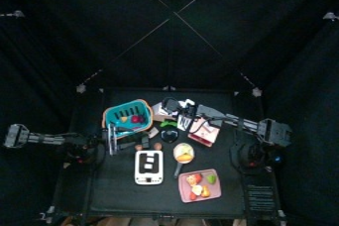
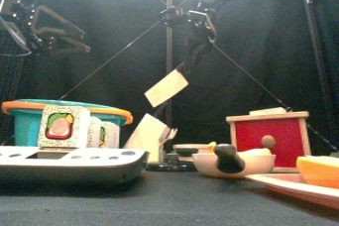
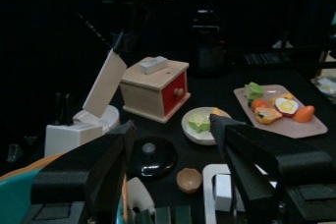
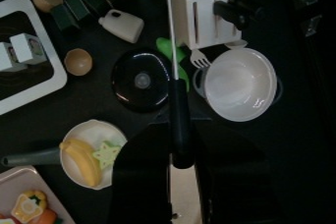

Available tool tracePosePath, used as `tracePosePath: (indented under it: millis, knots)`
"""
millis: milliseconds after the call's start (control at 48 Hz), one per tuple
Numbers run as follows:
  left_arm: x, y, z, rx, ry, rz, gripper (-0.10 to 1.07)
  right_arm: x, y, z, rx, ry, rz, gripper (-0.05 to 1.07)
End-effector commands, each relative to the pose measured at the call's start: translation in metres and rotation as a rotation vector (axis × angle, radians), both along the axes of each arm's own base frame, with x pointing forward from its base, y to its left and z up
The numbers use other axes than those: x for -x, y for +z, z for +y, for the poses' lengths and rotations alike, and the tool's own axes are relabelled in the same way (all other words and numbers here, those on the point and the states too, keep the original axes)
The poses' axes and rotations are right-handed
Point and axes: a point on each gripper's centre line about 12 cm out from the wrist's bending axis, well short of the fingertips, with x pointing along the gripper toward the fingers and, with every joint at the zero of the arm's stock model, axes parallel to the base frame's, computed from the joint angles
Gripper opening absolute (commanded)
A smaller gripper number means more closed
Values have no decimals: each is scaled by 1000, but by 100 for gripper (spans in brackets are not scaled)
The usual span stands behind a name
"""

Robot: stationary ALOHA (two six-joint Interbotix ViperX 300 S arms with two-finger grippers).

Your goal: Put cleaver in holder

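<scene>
above the table's middle, the right gripper (image 2: 196, 20) hangs with its jaws clamped on the dark handle of the cleaver (image 2: 166, 88), whose pale blade slants down and to the left in the front view, clear of everything beneath it; the grip at the handle's end leaves the whole blade free to enter a slot. the holder (image 2: 149, 136), a white block, stands on the table below and just left of the blade's tip, near the teal basket (image 2: 59, 121), so the blade appears to be in the air on its way to the block rather than seated. in the right wrist view the handle runs out between the jaws over a black round lid (image 4: 141, 76) and a white bowl (image 4: 242, 81), with the holder beyond them. the left gripper (image 3: 178, 174) waits high at the left side, jaws wide apart and empty, probably kept back to leave the approach clear. the red box (image 2: 268, 134) stands to the right.
</scene>
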Motion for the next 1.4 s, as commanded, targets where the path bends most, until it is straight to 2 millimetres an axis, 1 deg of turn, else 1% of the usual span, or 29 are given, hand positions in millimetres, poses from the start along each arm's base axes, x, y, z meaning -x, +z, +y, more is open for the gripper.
tracePosePath:
  millis: [0,104,229,396,833,1125,1375]
  knots:
    - [-1,4,2,-2,8,-9,95,4,15,-8,27,-13,-33,42]
    - [-1,3,1,0,6,-2,95,7,8,-16,45,-25,0,42]
    - [-1,2,2,0,7,1,95,5,1,-22,63,-28,25,42]
    - [-1,1,3,4,15,2,95,2,-6,-24,63,-26,44,42]
    - [0,-1,5,10,28,6,95,1,-2,-20,61,-19,31,42]
    - [1,-2,7,10,34,11,95,4,2,-19,58,-21,35,42]
    - [1,-2,7,12,36,11,95,4,2,-18,53,-20,35,42]
